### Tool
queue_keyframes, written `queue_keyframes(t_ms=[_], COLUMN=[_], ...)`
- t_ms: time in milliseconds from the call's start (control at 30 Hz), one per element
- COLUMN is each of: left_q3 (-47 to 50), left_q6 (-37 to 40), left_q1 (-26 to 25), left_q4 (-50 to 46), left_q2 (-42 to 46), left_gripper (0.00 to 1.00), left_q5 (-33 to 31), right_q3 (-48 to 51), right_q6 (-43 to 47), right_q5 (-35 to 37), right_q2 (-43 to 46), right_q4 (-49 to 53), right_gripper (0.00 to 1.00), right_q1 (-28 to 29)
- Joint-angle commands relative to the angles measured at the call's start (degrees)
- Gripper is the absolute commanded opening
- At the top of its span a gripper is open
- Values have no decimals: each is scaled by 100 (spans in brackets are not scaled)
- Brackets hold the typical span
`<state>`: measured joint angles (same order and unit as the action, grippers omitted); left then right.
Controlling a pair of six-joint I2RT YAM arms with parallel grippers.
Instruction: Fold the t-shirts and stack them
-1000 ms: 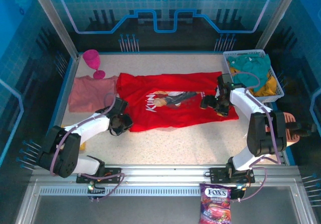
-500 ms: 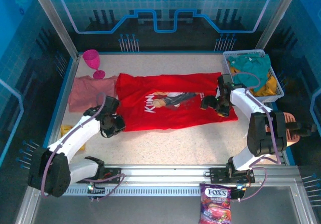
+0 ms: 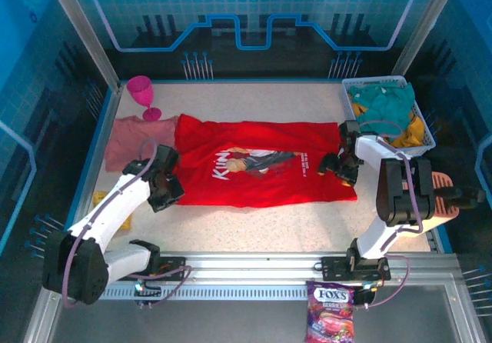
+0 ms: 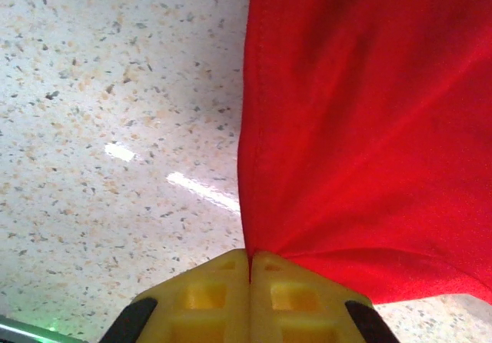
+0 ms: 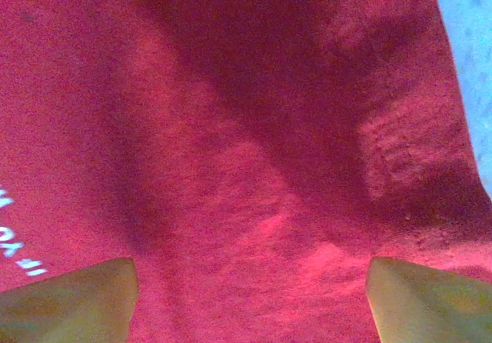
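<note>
Surface: speckled table (image 3: 254, 224), blue walls (image 3: 254, 4).
Shirts: I count two, red t-shirt (image 3: 254, 181), pink t-shirt (image 3: 127, 139); basket (image 3: 373, 80) perhaps holds more.
Left gripper (image 4: 250, 262): pinching the red t-shirt.
Right gripper (image 5: 250, 281): jaws apart.

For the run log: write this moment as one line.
left gripper: shut on red t-shirt | right gripper: open over red t-shirt | pink t-shirt: lying left of it

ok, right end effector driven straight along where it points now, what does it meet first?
The red t-shirt: the right end effector, open, points into plain cloth beside the white lettering. How near is unclear; the table lies beneath.
</note>
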<state>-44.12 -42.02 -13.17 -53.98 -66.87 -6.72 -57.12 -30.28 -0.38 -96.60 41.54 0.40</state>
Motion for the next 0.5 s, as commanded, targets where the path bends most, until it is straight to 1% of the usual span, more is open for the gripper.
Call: queue_keyframes(t_ms=[0,33,67,167,233,300,333,400,467], left_q3=[-96,-99,-110,-412,-747,-973,-1022,-1081,-1134], left_q6=[-11,20,78,358,648,979,1166,1465,1732], left_q1=[43,42,42,-17,-151,-371,-490,-599,-698], left_q4=[-273,-219,-149,-47,124,511,794,1325,1911], left_q2=[-258,-328,-392,-478,-456,-393,-401,-561,-909], left_gripper=[0,8,18,26,36,56,65,65,58], left_q5=[-155,-114,-40,101,92,-15,-59,125,346], right_q3=[308,392,450,421,314,171,104,38,43], right_q6=[-180,-184,-180,-114,9,143,223,374,484], right_q5=[90,100,115,40,-82,-195,-252,-327,-365], right_q2=[418,539,639,788,873,919,958,1030,1121], right_q4=[240,216,198,166,155,161,147,96,1], right_gripper=[78,78,78,77,77,79,80,81,81], right_q1=[-82,-92,-121,-190,-190,-180,-166,-142,-119])
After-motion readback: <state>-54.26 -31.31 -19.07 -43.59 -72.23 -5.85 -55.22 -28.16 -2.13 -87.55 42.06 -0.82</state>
